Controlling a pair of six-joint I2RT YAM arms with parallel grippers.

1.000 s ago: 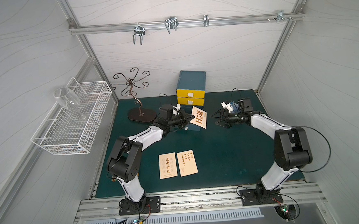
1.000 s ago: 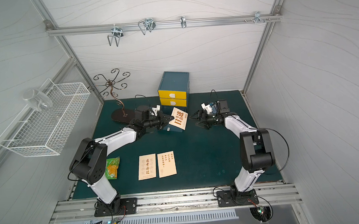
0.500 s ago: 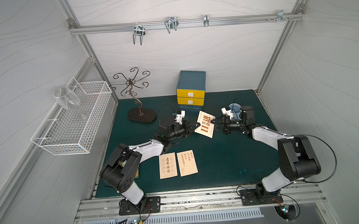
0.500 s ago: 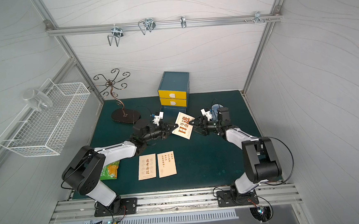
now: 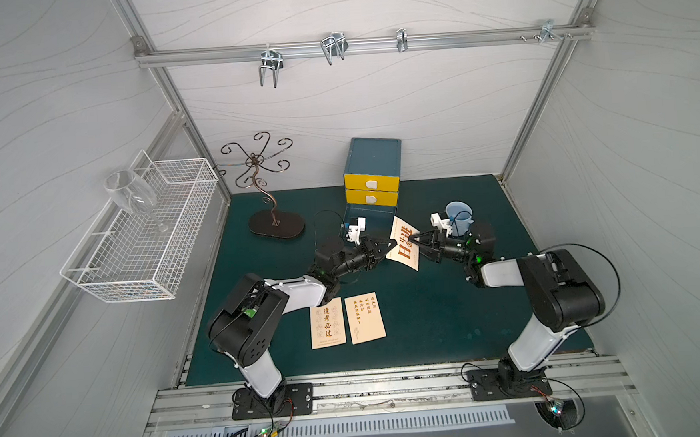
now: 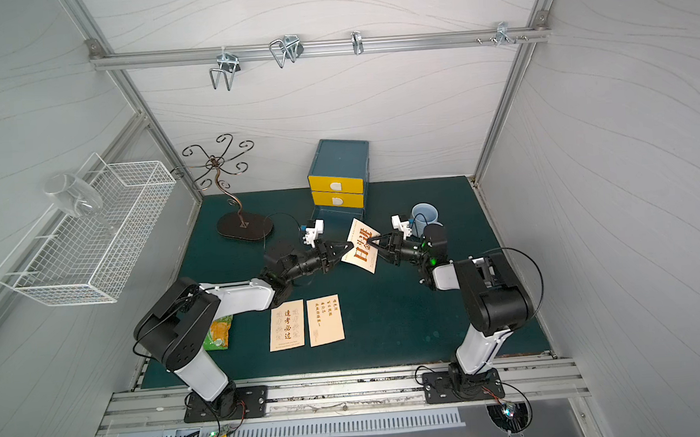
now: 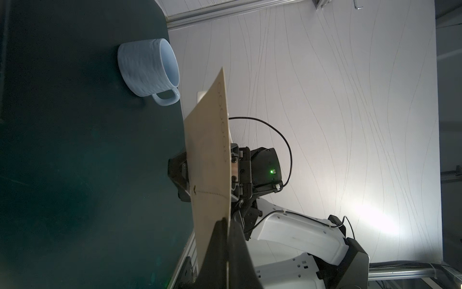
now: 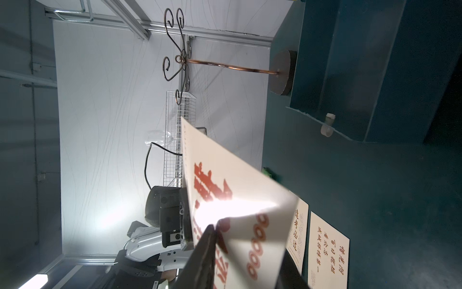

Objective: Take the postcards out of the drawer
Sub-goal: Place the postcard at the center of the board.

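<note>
left gripper (image 5: 392, 245): clamped shut on the bold-character postcard (image 5: 405, 247); from its own wrist camera its fingers (image 7: 216, 255) pinched the card's near edge with no gap between them
right gripper (image 5: 413, 238): reaching in from the opposite side, tips at the card's far edge; one finger (image 8: 207, 250) lay across the printed face and the other sat behind the card; I could not tell whether the jaws were pressing the card or only bracketing it
bold-character postcard: up off the green mat (image 5: 450, 317), tilted, bridging the gap between the two grippers; printed face (image 8: 237, 195) turned up and towards the right arm, plain back (image 7: 210, 155) towards the left; it hung just in front of the bottom drawer (image 5: 367, 217)
other two postcards: out on the mat, lying flat and face up, side by side and almost touching; one (image 5: 327, 323) just in front of the left forearm, its neighbour (image 5: 365, 317) beside it towards the middle; both well apart from the held card
drawer unit (image 5: 372, 164): dark blue, at the back of the mat; two yellow fronts closed; bottom drawer pulled out, its white handle (image 8: 327, 125) facing the arms
mug (image 5: 458, 217): pale blue, upright on the mat, just behind the right gripper
snack packet (image 6: 220, 333): green and orange, flat at the mat's left edge beside the left arm's base; showed in a top view, and a green bit of it in the right wrist view
</note>
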